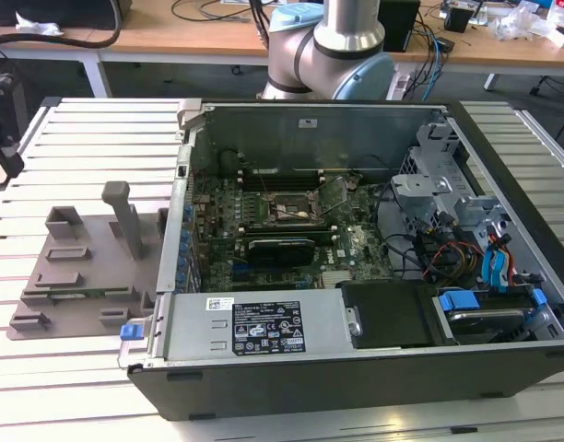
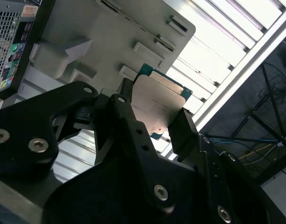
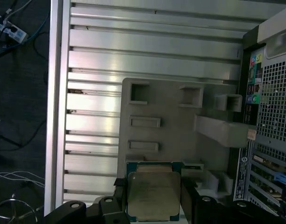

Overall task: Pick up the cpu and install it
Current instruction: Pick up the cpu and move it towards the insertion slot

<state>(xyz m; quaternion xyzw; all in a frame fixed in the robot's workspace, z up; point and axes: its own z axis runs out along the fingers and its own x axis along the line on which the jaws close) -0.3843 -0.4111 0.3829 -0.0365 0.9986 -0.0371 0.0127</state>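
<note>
Blk gripper (image 2: 154, 114) in second wrist view: fingers (image 2: 181, 128) clamped on opposite edges of cpu (image 2: 157, 95). Arm (image 1: 328, 51) joints at rear in exterior view.

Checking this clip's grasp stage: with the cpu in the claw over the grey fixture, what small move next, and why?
Probably a short straight lift. The claw grips the cpu by two opposite edges over the grey fixture, whose raised blocks stand nearby; clearing them seems wise before heading for the open case.
</note>
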